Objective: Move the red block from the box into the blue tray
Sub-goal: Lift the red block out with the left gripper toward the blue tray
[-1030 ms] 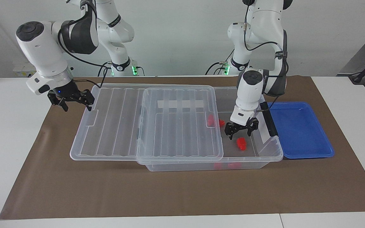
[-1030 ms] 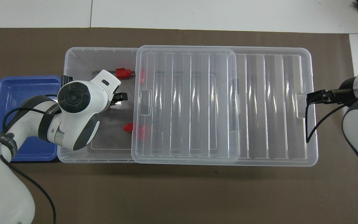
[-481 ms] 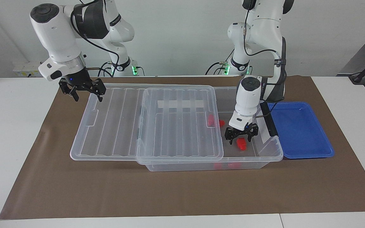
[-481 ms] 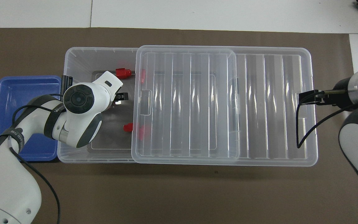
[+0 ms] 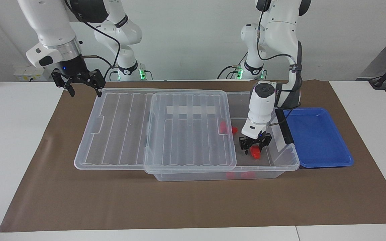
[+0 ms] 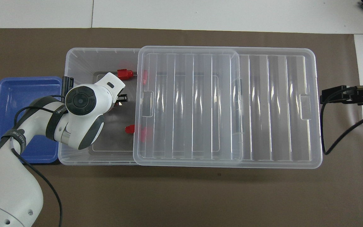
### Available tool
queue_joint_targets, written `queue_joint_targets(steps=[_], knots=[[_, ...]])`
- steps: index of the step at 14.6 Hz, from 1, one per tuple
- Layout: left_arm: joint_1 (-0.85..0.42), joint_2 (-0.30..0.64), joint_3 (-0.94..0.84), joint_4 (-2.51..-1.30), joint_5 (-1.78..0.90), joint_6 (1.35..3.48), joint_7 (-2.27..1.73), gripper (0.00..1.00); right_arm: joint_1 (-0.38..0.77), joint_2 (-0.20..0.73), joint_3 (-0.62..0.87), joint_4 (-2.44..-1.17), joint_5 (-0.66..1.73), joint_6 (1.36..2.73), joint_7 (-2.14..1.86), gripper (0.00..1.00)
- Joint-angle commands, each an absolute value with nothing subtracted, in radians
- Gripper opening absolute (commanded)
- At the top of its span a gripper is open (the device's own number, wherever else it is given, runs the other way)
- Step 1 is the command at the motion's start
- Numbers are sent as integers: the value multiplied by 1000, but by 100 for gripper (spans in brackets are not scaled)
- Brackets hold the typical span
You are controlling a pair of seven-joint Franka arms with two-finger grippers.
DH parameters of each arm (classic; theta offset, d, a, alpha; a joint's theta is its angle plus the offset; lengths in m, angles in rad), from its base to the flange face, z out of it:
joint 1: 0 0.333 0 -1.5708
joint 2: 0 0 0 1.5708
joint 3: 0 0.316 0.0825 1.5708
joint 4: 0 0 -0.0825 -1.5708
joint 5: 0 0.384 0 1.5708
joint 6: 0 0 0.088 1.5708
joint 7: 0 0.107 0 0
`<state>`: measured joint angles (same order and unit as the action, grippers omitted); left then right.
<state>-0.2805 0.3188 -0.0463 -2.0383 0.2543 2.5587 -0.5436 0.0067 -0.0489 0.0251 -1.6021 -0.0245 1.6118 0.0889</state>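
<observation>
Left gripper (image 5: 254,146) reaching into the box (image 5: 281,157), fingers straddling the red block (image 5: 255,152).

Red block is lying on the box floor at the open end, near the blue tray (image 5: 317,137); whether the fingers are clamping it I cannot tell. Overhead, the left wrist is hiding the block; its long axis is unreadable. Right gripper (image 5: 83,83) is hanging spread open high up near the slid-back lid's (image 5: 119,127) outer end.

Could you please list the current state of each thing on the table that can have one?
Large clear plastic box: open at the tray end.
Ribbed clear lid: slid aside, partly covering.
Small red plastic block: in box, between fingers.
Shallow blue plastic tray: empty.
Left gripper: around block.
Right gripper: open, raised.
</observation>
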Motion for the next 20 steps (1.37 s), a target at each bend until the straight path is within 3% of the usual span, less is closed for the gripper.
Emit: queue_joint_targets(steps=[1,6,13,20], knots=[[-276,322,-44,-2037,276,2566,-535,1,-8,-11,29,-1529,-28,1546,106,100],[-281,308,-46,-1959,276,2384,-525,0,-8,-11,25,-1529,-37,1511,104,100],[-287,175,-49,-1895,201,2131,-512,0,-12,-2,21,-1526,-43,1520,106,100],[-231,105,-26,-1622,91,1671,-303,0,-40,-17,18,-1569,-41,1545,94,100]])
